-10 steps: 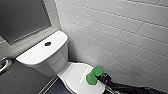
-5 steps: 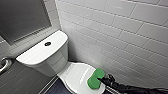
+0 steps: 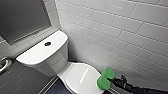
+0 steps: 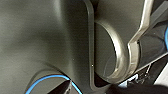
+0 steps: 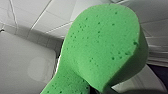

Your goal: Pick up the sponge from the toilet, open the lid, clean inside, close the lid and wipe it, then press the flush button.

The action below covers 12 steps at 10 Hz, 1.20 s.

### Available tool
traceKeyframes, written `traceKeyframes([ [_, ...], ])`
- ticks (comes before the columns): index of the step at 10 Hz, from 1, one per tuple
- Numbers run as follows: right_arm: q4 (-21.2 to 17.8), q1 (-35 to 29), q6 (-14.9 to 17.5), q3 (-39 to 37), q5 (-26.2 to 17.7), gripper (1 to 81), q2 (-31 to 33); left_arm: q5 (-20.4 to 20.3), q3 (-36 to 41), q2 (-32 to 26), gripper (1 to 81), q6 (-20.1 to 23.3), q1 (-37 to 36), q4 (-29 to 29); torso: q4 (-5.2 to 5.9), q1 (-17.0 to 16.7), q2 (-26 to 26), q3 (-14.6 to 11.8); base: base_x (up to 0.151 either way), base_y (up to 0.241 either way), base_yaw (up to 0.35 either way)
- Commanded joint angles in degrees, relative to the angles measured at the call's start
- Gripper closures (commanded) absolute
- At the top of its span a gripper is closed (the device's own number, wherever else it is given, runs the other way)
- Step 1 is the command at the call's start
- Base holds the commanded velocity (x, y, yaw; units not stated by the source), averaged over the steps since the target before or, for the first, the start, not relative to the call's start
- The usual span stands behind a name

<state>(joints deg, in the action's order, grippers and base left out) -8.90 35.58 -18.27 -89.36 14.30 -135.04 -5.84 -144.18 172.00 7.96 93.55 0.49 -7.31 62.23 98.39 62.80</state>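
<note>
Currently, right claw clamping green sponge, close by toilet, lid shut.

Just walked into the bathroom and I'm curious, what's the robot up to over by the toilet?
The robot's right gripper is holding a green sponge next to the toilet, right by the edge of the lid, which is shut. Whether the sponge touches the lid is unclear. Nothing is near the flush button on top.
</note>
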Motion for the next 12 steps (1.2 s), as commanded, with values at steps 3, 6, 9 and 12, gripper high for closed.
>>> traceKeyframes([
  [3, 4.7, 9.4, -0.1, 9.6, 1.5, 81.1, 13.3, 5.9, 31.6, -18.1, 1.0, 0.7, -2.9, 2.5, 0.0, 0.0, 0.0, 0.0, 0.0, 0.0, 0.0],
  [6, 5.6, 16.7, -0.2, 7.6, 2.5, 81.1, 15.7, 5.8, 43.9, -26.8, 1.0, 0.7, -6.0, 2.7, 0.0, 0.0, 0.0, 0.0, 0.0, 0.0, 0.0],
  [9, 5.7, 23.3, -0.4, 7.5, 5.0, 81.1, 18.2, 5.9, 52.3, -33.7, 1.0, 0.5, -11.7, 1.7, 0.0, 0.0, 0.0, 0.0, 0.0, 0.0, 0.0],
  [12, 8.2, 30.8, -0.2, 5.8, 4.9, 81.1, 18.4, 6.4, 54.8, -38.4, 1.0, -0.7, -20.3, -0.8, 0.0, 0.0, 0.0, 0.0, 0.0, 0.0, 0.0],
])
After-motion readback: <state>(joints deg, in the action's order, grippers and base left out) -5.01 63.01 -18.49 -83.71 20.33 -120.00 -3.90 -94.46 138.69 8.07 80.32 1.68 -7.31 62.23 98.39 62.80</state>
